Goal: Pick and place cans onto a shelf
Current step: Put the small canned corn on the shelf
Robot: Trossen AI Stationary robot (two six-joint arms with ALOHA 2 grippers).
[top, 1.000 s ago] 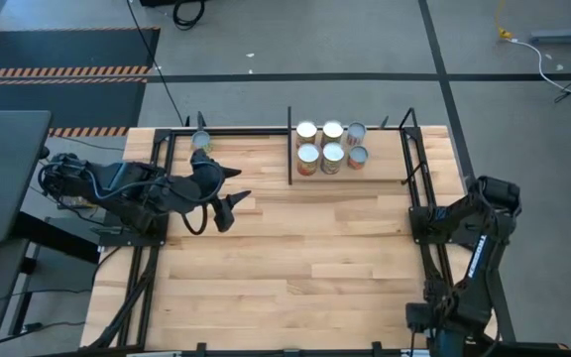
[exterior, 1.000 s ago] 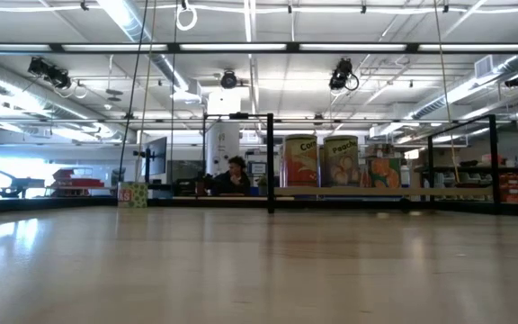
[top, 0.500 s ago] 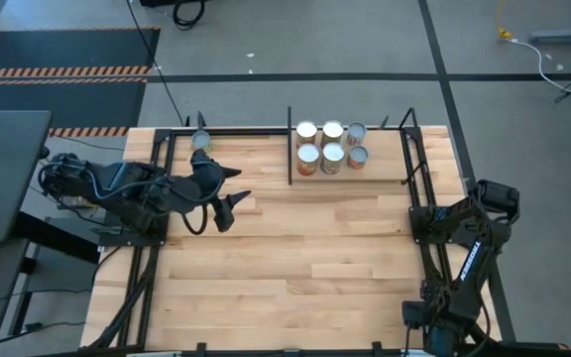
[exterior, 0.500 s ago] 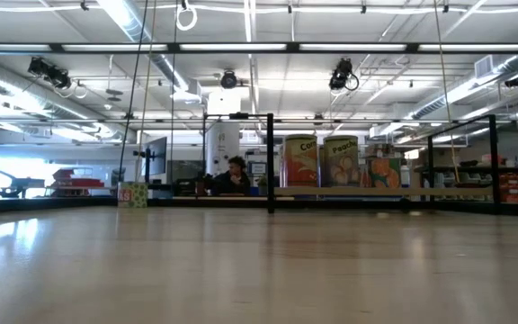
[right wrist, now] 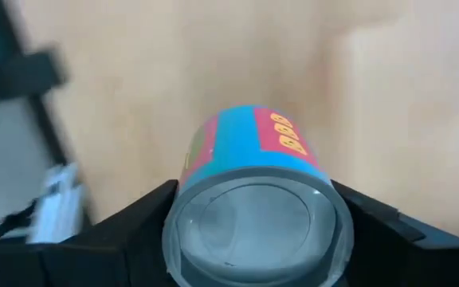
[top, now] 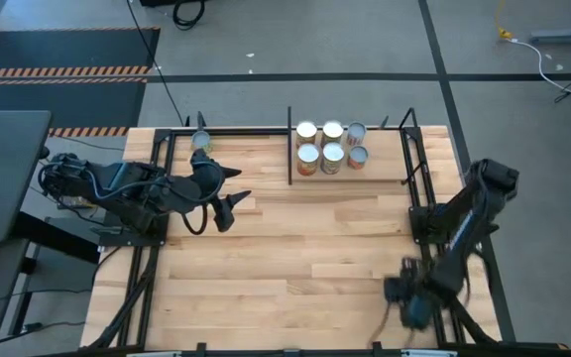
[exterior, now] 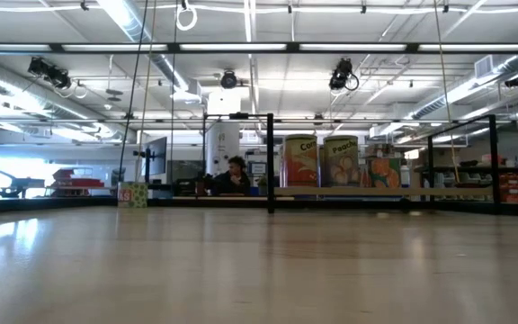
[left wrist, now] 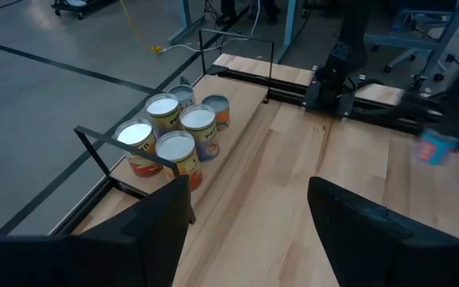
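Note:
Six cans (top: 330, 147) with silver or white tops stand on the shelf (top: 385, 151) at the table's far edge; they also show in the left wrist view (left wrist: 174, 131) and the low view (exterior: 320, 162). One more can (top: 201, 141) stands at the far left. My left gripper (top: 238, 186) hangs open and empty left of the shelf. My right gripper (top: 407, 295) is blurred over the table's near right part, shut on a blue-and-pink labelled can (right wrist: 253, 143). My right gripper pinches the blue-and-pink can by its side wall (right wrist: 183, 199), one finger (right wrist: 126, 223) on each side. The can's silver end (right wrist: 255, 231) faces the wrist camera, and its length runs along the fingers. It is lifted clear, with the wooden tabletop behind it.
Black posts (top: 290, 144) frame the shelf at both ends. Black arm-mount rails (top: 152, 238) run along the table's left and right sides. Bare wood (top: 305, 248) spreads between the arms. A person (exterior: 234, 175) sits in the room beyond the table.
My right arm has swung out from its folded pose at the right edge. Its gripper has moved fast toward the table's left, over the near right part of the table, and shows blurred.

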